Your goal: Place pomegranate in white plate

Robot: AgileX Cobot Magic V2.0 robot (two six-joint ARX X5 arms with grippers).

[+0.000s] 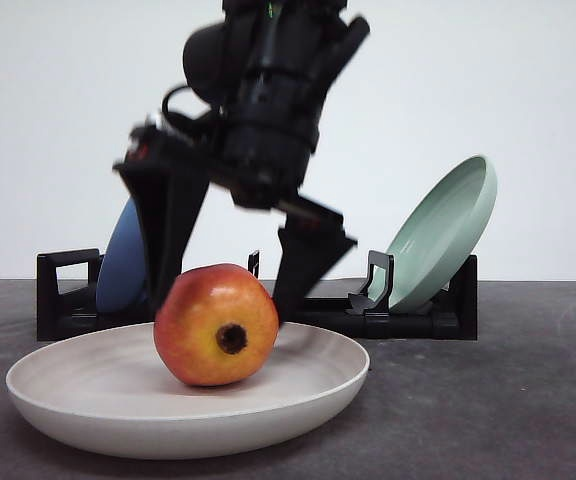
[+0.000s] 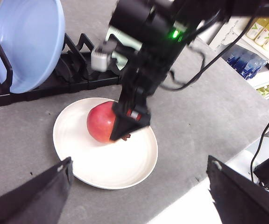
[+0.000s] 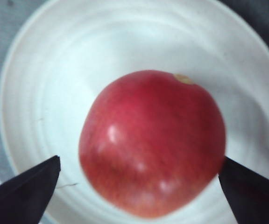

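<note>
A plain white wall (image 1: 548, 90) runs behind the scene, evenly lit, with no marks or seams. Below it lies a dark grey table (image 1: 528, 400) with a faintly mottled, matte surface; soft shadows fall on it. In the left wrist view the tabletop (image 2: 209, 112) ends at a pale edge, and beyond it stands a white shelf (image 2: 260, 51) holding rows of bottles (image 2: 260, 28), some yellowish and some blue, too small to read. A black cable (image 2: 265, 135) hangs past the table's edge near a pale floor area. The light is bright and diffuse.
</note>
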